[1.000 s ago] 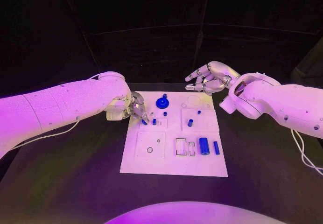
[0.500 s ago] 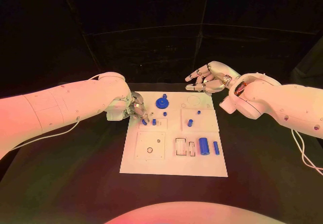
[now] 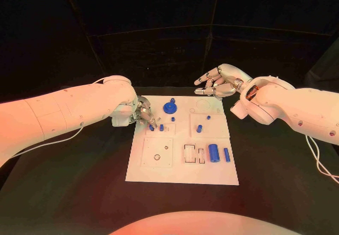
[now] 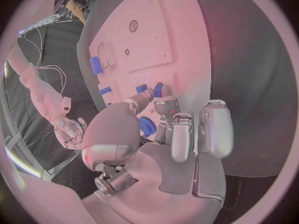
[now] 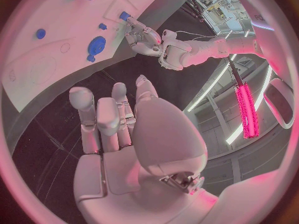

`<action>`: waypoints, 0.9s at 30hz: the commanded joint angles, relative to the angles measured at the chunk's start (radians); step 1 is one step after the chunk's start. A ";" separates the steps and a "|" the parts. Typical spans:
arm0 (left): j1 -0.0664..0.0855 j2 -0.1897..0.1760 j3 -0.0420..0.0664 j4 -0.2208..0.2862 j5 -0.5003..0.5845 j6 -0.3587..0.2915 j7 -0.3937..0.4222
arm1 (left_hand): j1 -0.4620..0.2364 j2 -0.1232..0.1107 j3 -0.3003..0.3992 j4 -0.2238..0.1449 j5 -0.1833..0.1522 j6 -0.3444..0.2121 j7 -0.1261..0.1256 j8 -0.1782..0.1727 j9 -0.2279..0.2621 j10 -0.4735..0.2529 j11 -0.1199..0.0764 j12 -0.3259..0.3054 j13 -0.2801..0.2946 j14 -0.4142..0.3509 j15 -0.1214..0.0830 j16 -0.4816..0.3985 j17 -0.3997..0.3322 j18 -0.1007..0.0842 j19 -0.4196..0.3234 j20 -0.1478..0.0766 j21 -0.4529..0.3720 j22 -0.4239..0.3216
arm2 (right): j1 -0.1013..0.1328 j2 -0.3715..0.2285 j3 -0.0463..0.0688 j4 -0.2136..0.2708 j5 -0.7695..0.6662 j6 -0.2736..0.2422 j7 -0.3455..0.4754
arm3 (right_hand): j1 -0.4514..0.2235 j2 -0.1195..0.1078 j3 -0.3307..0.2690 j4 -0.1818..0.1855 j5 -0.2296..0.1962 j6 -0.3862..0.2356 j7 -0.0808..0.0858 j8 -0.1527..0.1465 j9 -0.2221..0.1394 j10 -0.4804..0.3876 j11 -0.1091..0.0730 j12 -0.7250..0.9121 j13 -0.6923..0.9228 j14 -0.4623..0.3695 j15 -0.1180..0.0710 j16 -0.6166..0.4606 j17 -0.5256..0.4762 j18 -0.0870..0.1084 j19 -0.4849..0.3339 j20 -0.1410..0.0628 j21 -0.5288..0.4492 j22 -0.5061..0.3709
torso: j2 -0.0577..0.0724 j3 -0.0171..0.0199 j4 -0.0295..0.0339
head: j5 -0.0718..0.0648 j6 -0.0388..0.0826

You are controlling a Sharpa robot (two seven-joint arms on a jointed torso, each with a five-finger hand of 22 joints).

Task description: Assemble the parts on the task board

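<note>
Head view: my left hand (image 3: 143, 113) pinches a small blue peg (image 3: 151, 128) at the task board (image 3: 182, 174) left edge. Right wrist view: my right hand (image 5: 121, 124) hovers beyond the board's far edge, fingers loosely curled, holding nothing.

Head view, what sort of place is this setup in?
Probably a robotics lab or test cell: a white task board with small blue parts lies on a black table, dark curtains behind, and the right wrist view shows strip lights.
</note>
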 commanded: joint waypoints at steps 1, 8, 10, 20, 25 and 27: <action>0.001 0.000 0.000 0.002 -0.002 -0.006 -0.013 | -0.014 0.001 -0.007 0.003 -0.002 0.008 0.000 -0.002 -0.002 0.008 -0.002 0.004 0.001 0.104 -0.005 0.003 0.263 0.002 0.022 -0.008 0.005 0.037 | 0.002 -0.001 0.001 0.003 -0.001 0.001 0.008 | 0.000 0.012 -0.007 0.000 0.003 -0.005 0.001 0.006 0.000 -0.007 0.000 -0.002 -0.001 -0.004 0.001 -0.003 -0.001 0.013 -0.004 0.000 -0.006 -0.001 | 0.000 -0.0003 0.0005 | 0.001 -0.001; 0.001 -0.003 0.000 0.005 -0.002 -0.004 -0.017 | -0.020 -0.002 -0.010 0.006 -0.002 0.009 0.000 -0.002 -0.002 0.008 -0.002 0.003 0.001 0.104 -0.006 0.003 0.263 0.002 0.022 -0.008 0.005 0.037 | 0.002 -0.001 0.001 0.003 -0.001 0.001 0.008 | 0.000 0.012 -0.007 0.000 0.003 -0.005 0.001 0.006 0.000 -0.007 0.000 -0.002 -0.001 -0.004 0.001 -0.003 -0.001 0.013 -0.004 0.000 -0.006 -0.001 | 0.000 -0.0003 0.0008 | 0.000 -0.001; 0.001 -0.004 0.000 0.006 -0.002 -0.004 -0.018 | -0.023 -0.003 -0.012 0.006 -0.002 0.011 -0.001 -0.002 -0.003 0.008 -0.003 0.004 0.002 0.104 -0.006 0.003 0.263 0.002 0.023 -0.008 0.006 0.039 | 0.002 -0.001 0.001 0.003 -0.001 0.001 0.008 | 0.000 0.012 -0.007 0.000 0.003 -0.005 0.001 0.006 0.000 -0.007 0.000 -0.002 -0.001 -0.004 0.001 -0.003 -0.001 0.013 -0.004 0.000 -0.006 -0.001 | 0.000 -0.0004 0.0007 | 0.000 -0.002; 0.001 -0.013 0.000 0.017 -0.002 -0.005 -0.023 | -0.026 -0.005 -0.015 0.007 -0.002 0.014 -0.002 -0.001 -0.003 0.009 -0.003 0.003 0.000 0.104 -0.007 0.003 0.263 0.001 0.024 -0.009 0.008 0.041 | 0.002 -0.002 0.001 0.003 -0.001 0.001 0.009 | 0.000 0.012 -0.007 0.000 0.003 -0.005 0.001 0.006 0.000 -0.007 0.000 -0.002 -0.001 -0.004 0.001 -0.003 -0.001 0.013 -0.004 0.000 -0.006 -0.001 | 0.000 -0.0004 0.0006 | 0.000 -0.004; 0.001 -0.016 0.000 0.021 -0.002 -0.014 -0.025 | -0.033 -0.008 -0.019 0.010 -0.002 0.015 -0.002 -0.001 -0.004 0.008 -0.004 0.000 -0.003 0.104 -0.007 0.003 0.263 0.001 0.023 -0.009 0.006 0.039 | 0.002 -0.002 0.001 0.004 -0.001 0.000 0.009 | 0.000 0.012 -0.007 0.000 0.003 -0.005 0.001 0.006 0.000 -0.007 0.000 -0.002 -0.001 -0.004 0.001 -0.003 -0.001 0.013 -0.004 0.000 -0.006 -0.001 | 0.000 -0.0001 0.0008 | 0.000 -0.003; 0.001 -0.016 0.000 0.022 -0.002 -0.019 -0.025 | -0.040 -0.010 -0.024 0.014 -0.002 0.016 -0.002 -0.002 -0.005 0.008 -0.004 -0.001 -0.004 0.104 -0.007 0.003 0.263 0.001 0.023 -0.010 0.006 0.039 | 0.002 -0.002 0.001 0.004 -0.001 0.000 0.009 | 0.000 0.012 -0.007 0.000 0.003 -0.005 0.001 0.006 0.000 -0.007 0.000 -0.002 -0.001 -0.004 0.001 -0.003 -0.001 0.013 -0.004 0.000 -0.006 -0.001 | 0.000 -0.0001 0.0000 | 0.001 -0.004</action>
